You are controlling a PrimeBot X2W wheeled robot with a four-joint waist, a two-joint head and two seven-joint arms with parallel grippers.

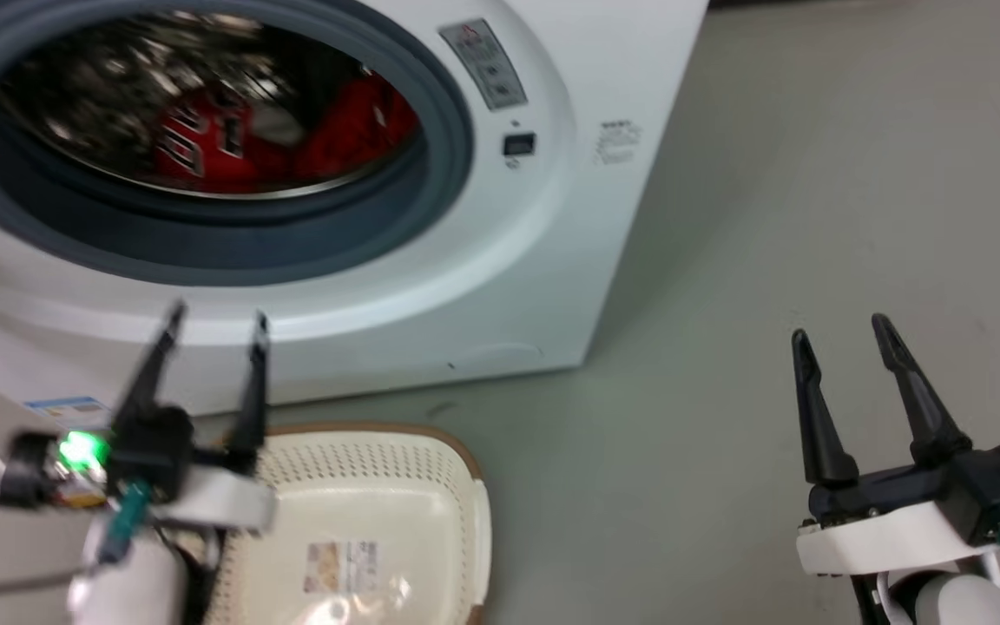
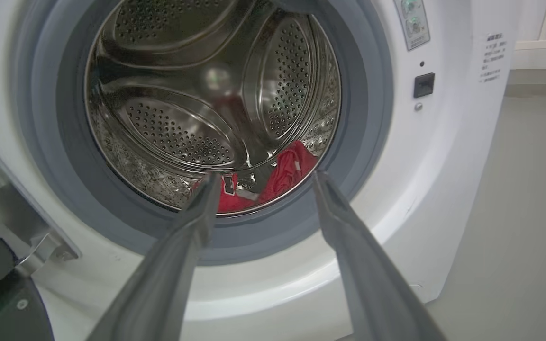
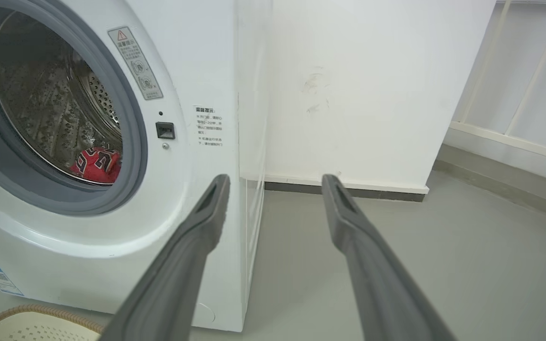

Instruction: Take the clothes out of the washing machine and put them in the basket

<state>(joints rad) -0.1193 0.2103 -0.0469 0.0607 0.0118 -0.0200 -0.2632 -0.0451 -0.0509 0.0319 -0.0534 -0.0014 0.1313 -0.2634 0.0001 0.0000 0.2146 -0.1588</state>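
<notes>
"Clothes (image 1: 326, 139): how much of them can you make out?"

"Only a red heap low in the drum of the washing machine (image 1: 552, 260). The drum's lip hides its lower part, and the jersey's numerals are blurred."

"And your jaws?"

"Both pairs are spread, holding nothing. My left gripper (image 1: 219, 314) sits outside the porthole, pointed at the heap. My right gripper (image 1: 839, 327) hangs over the floor (image 1: 726, 260), well apart. The basket (image 1: 361, 431), before the machine, is cut off below."
</notes>
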